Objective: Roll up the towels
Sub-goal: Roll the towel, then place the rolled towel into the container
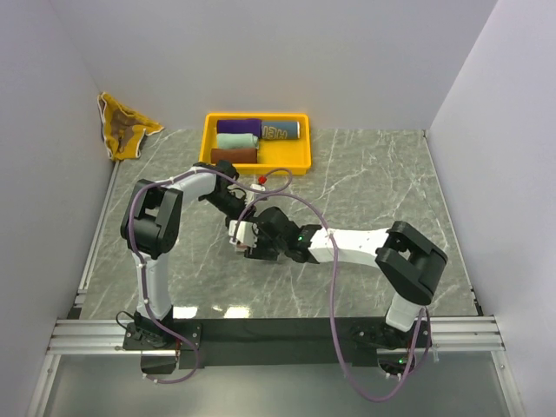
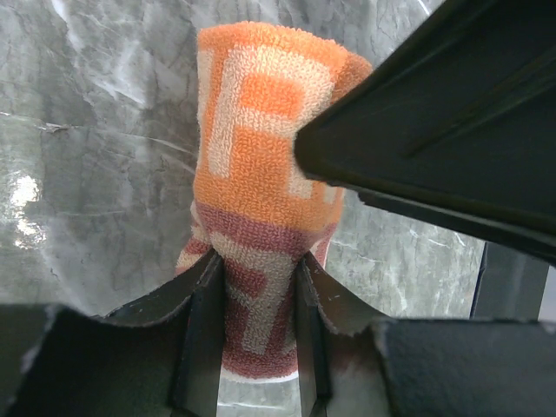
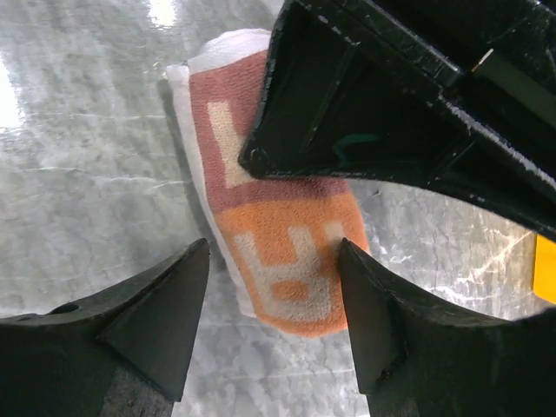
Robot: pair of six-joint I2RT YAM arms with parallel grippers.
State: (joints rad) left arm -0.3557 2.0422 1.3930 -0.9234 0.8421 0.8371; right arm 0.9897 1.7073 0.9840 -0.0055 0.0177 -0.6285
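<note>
A rolled orange and red towel [image 2: 261,130] with pale lettering lies on the marble table, mostly hidden under the grippers in the top view [image 1: 237,236]. My left gripper [image 2: 258,269] is shut on its red end. My right gripper [image 3: 274,252] is open, its jaws straddling the orange end of the roll [image 3: 295,287]; the right finger [image 3: 382,313] is at the towel's edge. The two grippers meet at the table's middle, left gripper [image 1: 236,217], right gripper [image 1: 252,245]. Purple [image 1: 238,126], mint [image 1: 237,140], maroon [image 1: 234,155] and blue-grey [image 1: 280,130] rolls lie in the tray.
The yellow tray [image 1: 300,156] stands at the back centre of the table. A brown and yellow towel [image 1: 124,129] lies crumpled at the back left corner against the wall. Cables loop over both arms.
</note>
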